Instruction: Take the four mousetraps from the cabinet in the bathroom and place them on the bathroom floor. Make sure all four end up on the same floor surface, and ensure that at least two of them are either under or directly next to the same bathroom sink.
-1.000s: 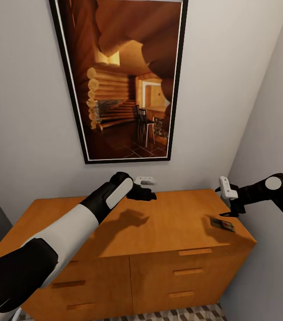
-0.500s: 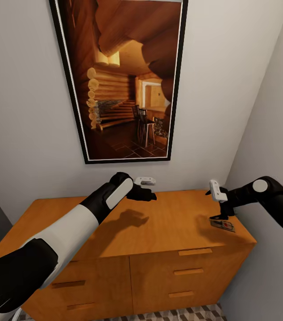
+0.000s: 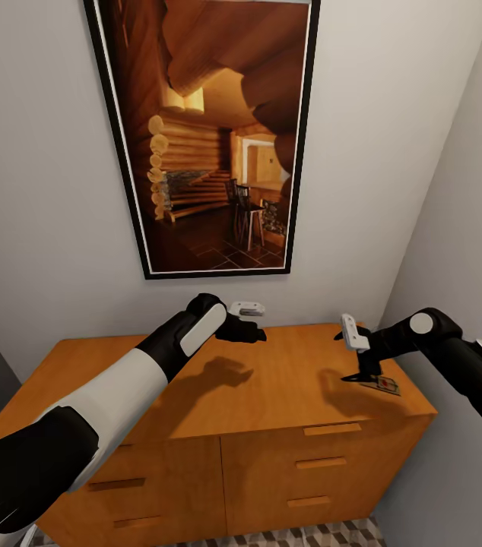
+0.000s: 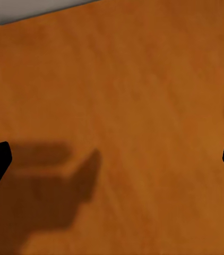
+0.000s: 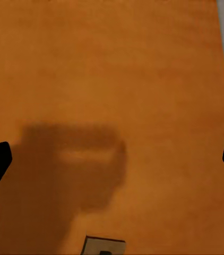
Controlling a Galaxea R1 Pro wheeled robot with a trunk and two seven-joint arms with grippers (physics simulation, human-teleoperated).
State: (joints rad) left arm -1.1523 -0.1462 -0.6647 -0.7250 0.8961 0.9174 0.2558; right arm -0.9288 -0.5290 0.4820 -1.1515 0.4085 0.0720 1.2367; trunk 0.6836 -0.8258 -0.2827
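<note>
You have no readable text, label, brand or number anywhere here. The mousetrap [image 3: 382, 384] on the cabinet [image 3: 271, 387] carries a small red mark on its pale face, but it is too small to read. The framed picture [image 3: 207, 137] on the wall shows a log-cabin interior with no lettering, and the white piece of the left gripper beneath it bears nothing legible.

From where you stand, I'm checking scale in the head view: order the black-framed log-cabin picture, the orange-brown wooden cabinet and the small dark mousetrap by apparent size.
1. Orange-brown wooden cabinet, roughly matching the
2. black-framed log-cabin picture; unsure, cabinet is nearer.
3. Small dark mousetrap.
</note>
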